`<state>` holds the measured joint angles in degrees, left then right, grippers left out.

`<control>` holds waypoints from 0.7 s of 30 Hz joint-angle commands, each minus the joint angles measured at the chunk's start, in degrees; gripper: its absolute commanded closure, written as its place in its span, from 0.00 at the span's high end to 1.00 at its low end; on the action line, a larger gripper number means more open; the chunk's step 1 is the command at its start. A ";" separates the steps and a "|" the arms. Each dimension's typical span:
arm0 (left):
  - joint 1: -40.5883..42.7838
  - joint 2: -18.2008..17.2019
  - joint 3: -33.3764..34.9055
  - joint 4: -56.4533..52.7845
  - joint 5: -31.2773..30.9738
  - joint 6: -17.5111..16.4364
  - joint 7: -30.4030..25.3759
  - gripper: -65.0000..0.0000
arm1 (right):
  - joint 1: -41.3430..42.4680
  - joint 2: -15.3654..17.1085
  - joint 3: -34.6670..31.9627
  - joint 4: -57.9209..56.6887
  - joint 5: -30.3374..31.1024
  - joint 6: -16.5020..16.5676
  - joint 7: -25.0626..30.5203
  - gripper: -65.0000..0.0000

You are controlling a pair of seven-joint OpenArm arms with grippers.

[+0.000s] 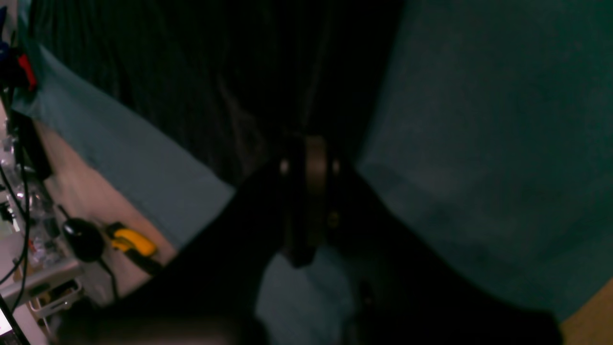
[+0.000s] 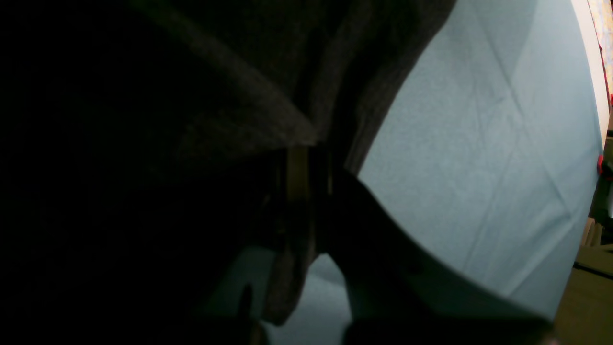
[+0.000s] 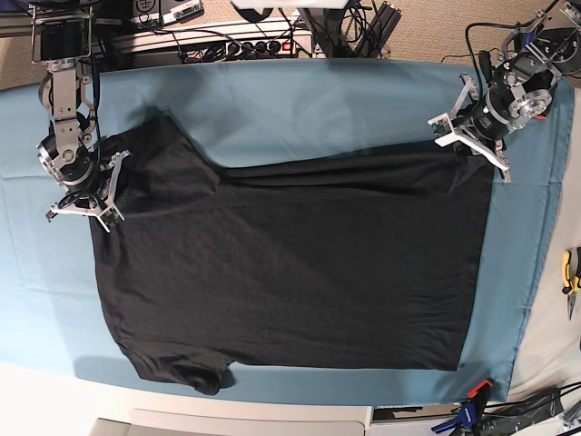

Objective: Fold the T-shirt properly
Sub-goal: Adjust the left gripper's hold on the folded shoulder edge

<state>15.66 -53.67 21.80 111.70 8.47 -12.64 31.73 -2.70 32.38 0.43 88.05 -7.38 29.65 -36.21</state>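
The black T-shirt (image 3: 300,263) lies spread on the teal table cloth (image 3: 300,109) with its far edge lifted, sleeves toward the left of the base view and hem toward the right. My left gripper (image 3: 467,143) sits at the shirt's far right hem corner. In the left wrist view the left gripper (image 1: 311,153) is shut, with dark T-shirt fabric (image 1: 215,72) gathered at its tips. My right gripper (image 3: 91,204) holds up the shirt's far left edge by the upper sleeve. Seen from the right wrist, the right gripper (image 2: 306,153) is shut on a pinch of T-shirt fabric (image 2: 239,72).
Yellow-handled pliers (image 3: 569,272) lie off the cloth at the right edge, and the pliers (image 1: 131,242) also show beside a black rounded object (image 1: 81,237). Clamps (image 3: 472,413) hold the cloth's near right corner. Cables and a power strip (image 3: 254,41) run along the far side.
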 commanded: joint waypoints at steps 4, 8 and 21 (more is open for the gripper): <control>-0.46 -1.14 -0.46 0.87 0.26 0.57 0.04 0.00 | 0.94 1.27 0.66 0.81 0.04 -0.74 0.24 0.00; -0.46 -1.14 -0.46 0.87 0.28 0.57 0.42 0.03 | 0.94 1.27 0.66 0.81 0.04 -0.74 0.24 0.00; -0.59 -1.14 -0.46 0.87 0.87 0.57 0.63 0.14 | 0.94 1.27 0.66 0.81 0.07 -0.74 0.22 0.00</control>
<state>15.51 -53.69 21.80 111.70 8.73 -12.64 32.38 -2.70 32.38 0.43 88.05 -7.38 29.65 -36.21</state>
